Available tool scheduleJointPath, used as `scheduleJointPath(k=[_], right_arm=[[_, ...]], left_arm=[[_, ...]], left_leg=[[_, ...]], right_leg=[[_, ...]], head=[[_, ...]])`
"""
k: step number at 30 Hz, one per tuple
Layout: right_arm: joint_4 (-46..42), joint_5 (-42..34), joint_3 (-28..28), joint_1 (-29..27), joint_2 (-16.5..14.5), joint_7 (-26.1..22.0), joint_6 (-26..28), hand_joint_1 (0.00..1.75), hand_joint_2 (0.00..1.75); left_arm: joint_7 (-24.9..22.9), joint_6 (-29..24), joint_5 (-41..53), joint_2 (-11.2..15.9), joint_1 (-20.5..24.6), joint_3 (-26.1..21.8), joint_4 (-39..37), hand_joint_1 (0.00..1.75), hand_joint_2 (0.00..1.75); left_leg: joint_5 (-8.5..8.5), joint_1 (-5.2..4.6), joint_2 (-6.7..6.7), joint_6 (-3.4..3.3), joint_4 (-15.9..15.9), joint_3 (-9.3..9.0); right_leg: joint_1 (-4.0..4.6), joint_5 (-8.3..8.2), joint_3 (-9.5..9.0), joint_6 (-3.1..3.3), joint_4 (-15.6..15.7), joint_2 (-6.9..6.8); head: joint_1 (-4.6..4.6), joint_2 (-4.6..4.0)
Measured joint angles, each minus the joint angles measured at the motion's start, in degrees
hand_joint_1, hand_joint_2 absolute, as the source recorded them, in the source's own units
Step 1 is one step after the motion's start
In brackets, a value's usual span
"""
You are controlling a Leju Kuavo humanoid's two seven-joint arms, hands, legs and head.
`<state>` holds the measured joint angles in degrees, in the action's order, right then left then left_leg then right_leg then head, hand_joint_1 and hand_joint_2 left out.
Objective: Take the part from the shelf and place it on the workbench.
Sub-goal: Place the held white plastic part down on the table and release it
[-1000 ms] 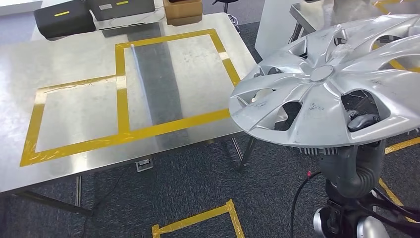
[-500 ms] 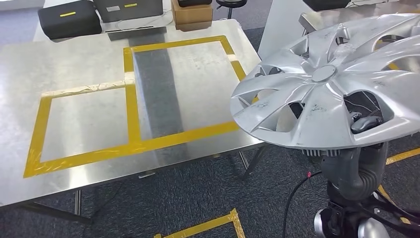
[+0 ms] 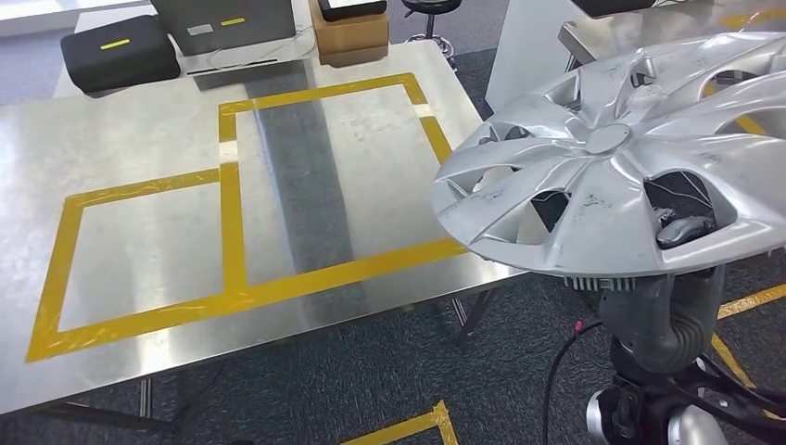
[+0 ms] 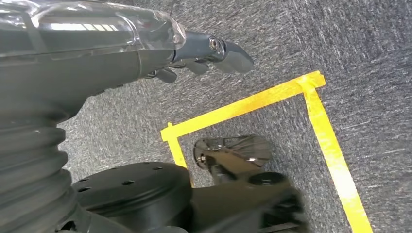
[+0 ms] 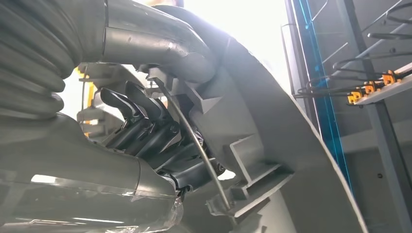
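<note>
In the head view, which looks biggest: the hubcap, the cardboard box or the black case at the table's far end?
1. Hubcap, largest by far, though it is nearest the camera.
2. Black case.
3. Cardboard box, slightly smaller, partly cut off by the frame, so unsure.

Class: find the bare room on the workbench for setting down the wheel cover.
Both yellow-taped rectangles on the workbench are bare: the smaller left one and the larger one nearer the wheel cover. The far edge is crowded by a black case, grey box and cardboard box.
</note>
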<state>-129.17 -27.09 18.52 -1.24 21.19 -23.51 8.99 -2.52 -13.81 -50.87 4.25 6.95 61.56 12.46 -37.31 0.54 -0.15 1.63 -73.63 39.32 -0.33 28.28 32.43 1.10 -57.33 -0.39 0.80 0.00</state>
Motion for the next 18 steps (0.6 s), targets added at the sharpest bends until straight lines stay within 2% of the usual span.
scheduleJointPath(k=[1,2,3,4,5,7,8,9,10,14,18], right_arm=[[0.0,0.0,0.0,0.0,0.0,0.0,0.0,1.75,1.75],[0.0,-0.1,0.0,0.0,-0.1,0.0,0.0,1.75,1.75],[0.1,-0.2,0.0,-0.1,-0.1,0.0,0.0,1.75,1.75],[0.1,-0.3,0.0,0.0,-0.1,0.0,-0.1,1.75,1.75],[0.1,-0.4,0.0,0.0,-0.1,0.0,-0.1,1.75,1.75],[0.1,-0.5,0.0,0.1,-0.1,0.1,-0.2,1.75,1.75],[0.1,-0.5,0.0,0.1,-0.1,0.1,-0.3,1.75,1.75],[0.2,-0.5,0.0,0.1,-0.1,0.1,-0.3,1.75,1.75],[0.2,-0.5,0.0,0.1,-0.1,0.1,-0.3,1.75,1.75],[0.2,-0.5,0.0,0.1,-0.1,0.1,-0.4,1.75,1.75],[0.2,-0.5,0.0,0.1,-0.1,0.1,-0.4,1.75,1.75]], left_arm=[[0.0,0.0,0.0,0.0,0.0,0.0,0.0,0.00,1.75],[0.0,0.0,0.0,0.1,-0.1,0.0,0.0,0.00,1.75],[0.0,0.0,0.0,0.1,-0.1,0.0,0.0,0.00,1.75],[0.0,0.0,0.0,0.0,-0.1,0.0,0.0,0.00,1.75],[0.1,-0.1,0.0,-0.1,-0.1,0.0,0.0,0.00,1.75],[0.1,-0.1,0.0,-0.3,-0.1,0.0,0.0,0.00,1.75],[0.1,-0.1,-0.1,-0.3,-0.1,0.0,0.0,0.00,1.75],[0.1,-0.1,-0.1,-0.3,-0.2,0.0,0.0,0.00,1.75],[0.1,-0.1,-0.1,-0.3,-0.2,0.0,0.0,0.00,1.75],[0.2,-0.1,-0.1,-0.2,-0.1,0.0,0.0,0.00,1.75],[0.2,-0.1,-0.1,-0.2,-0.1,0.0,0.0,0.00,1.75]], left_leg=[[1.38,0.07,0.03,0.20,0.0,0.78],[3.86,0.21,0.11,0.58,2.0,0.51],[6.69,0.48,0.26,1.17,5.4,-0.48],[8.66,0.65,0.45,1.98,8.4,-1.64],[9.46,0.77,0.64,2.09,10.8,-2.68],[8.91,0.61,0.82,0.84,12.3,-3.45],[8.64,0.54,0.81,-0.07,12.6,-3.58],[8.68,0.45,0.75,-0.38,12.6,-3.57],[8.61,0.40,0.67,-0.23,12.6,-3.62],[8.38,0.25,0.42,-0.59,12.6,-3.63],[8.33,0.23,0.24,-0.67,12.6,-3.62]], right_leg=[[-0.11,0.37,-0.44,-0.05,-0.1,0.03],[-0.24,0.81,-0.95,-0.17,-0.2,0.07],[-0.39,1.36,-1.47,-0.36,-0.5,0.09],[-0.38,1.93,-1.77,-0.65,-0.9,0.22],[-0.28,2.45,-1.82,-0.91,-1.4,0.36],[-0.03,3.05,-1.62,-1.20,-2.0,0.64],[-0.05,3.12,-1.59,-1.18,-2.0,0.68],[-0.08,3.13,-1.69,-1.19,-1.9,0.67],[-0.12,3.11,-1.78,-1.23,-1.7,0.66],[-0.21,3.16,-2.01,-1.48,-1.3,0.56],[-0.23,3.14,-2.10,-1.82,-1.0,0.46]], head=[[-0.23,0.00],[-0.39,0.00],[-0.52,0.00],[-0.78,0.00],[-1.05,0.00],[-1.03,0.00],[-0.79,0.00],[-0.48,0.00],[-0.37,0.00],[-0.16,0.00],[-0.14,0.00]])
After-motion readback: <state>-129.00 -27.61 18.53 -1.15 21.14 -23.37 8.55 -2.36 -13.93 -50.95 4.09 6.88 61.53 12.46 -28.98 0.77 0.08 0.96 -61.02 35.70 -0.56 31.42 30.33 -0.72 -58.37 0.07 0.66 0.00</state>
